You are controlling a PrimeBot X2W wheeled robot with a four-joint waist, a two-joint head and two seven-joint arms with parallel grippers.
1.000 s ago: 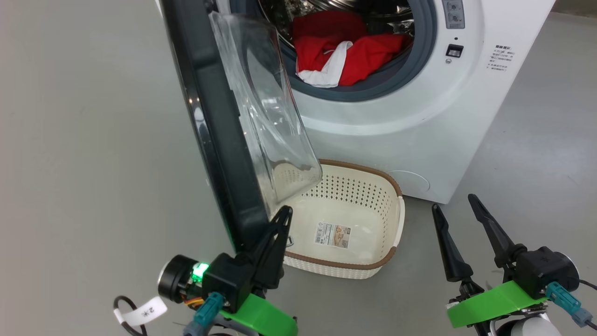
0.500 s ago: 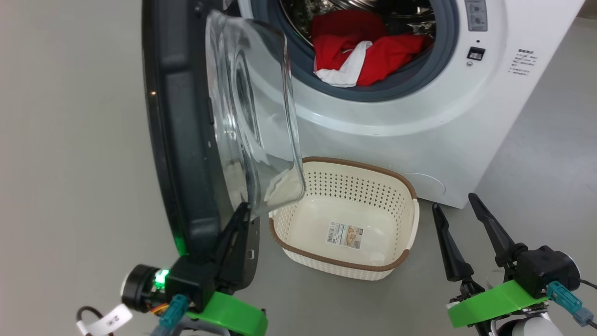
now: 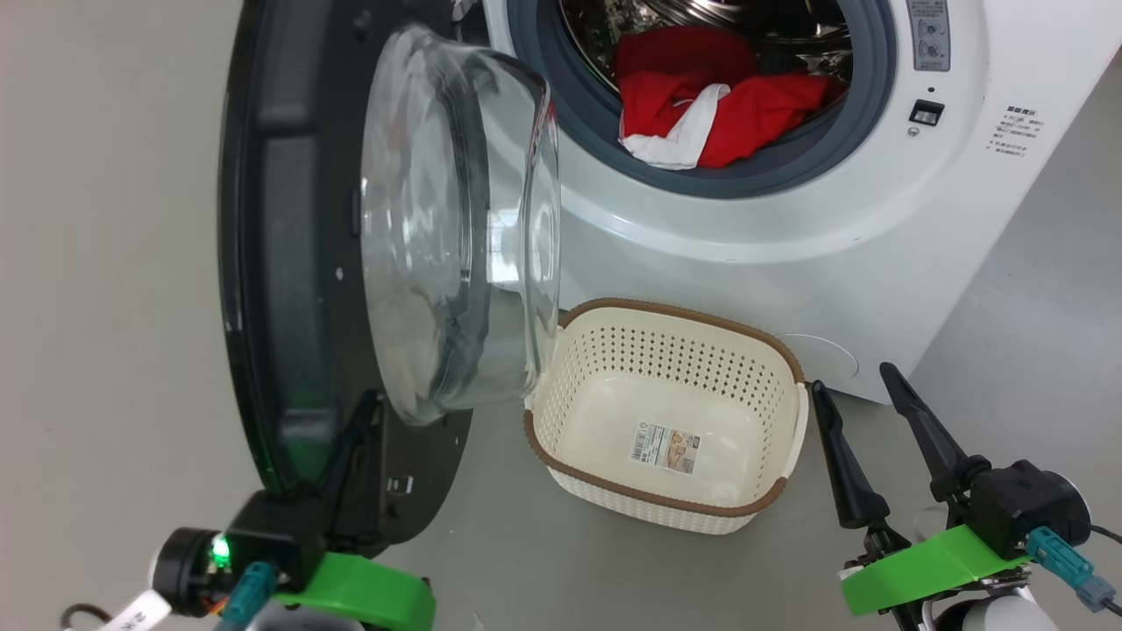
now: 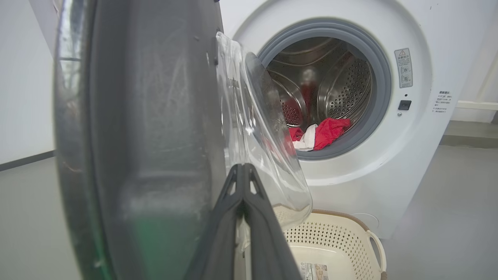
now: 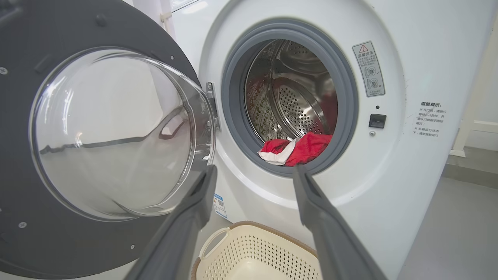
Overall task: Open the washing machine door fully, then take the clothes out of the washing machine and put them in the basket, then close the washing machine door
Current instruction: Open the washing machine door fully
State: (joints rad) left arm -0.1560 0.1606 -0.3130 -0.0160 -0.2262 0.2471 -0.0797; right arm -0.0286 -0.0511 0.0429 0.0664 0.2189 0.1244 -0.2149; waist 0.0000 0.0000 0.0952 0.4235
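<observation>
Two things matter for the step in hand: we must swing the washing machine door all the way out, and we must do it gently. On the left, our left pincer (image 4: 243, 171) has its two fingers pressed tight together with nothing between them. It looks to be leaning on the inside of the washing machine door (image 3: 280, 263), on the dark part beside the glass bowl (image 3: 456, 237). We think the door is wide but maybe not as far as it goes. So we should push slow and steady along its swing, stay on the black part, and not slip onto the glass. Next comes the basket (image 3: 666, 359), empty on the floor just in front of the washing machine (image 3: 789, 263), with the bowl near its left end. The clothes (image 3: 701, 96) lie at the mouth of the drum, red with a white bit. On the right, our right pincer (image 3: 850, 379) is spread wide, holds nothing and touches nothing, close to the basket's right side.
</observation>
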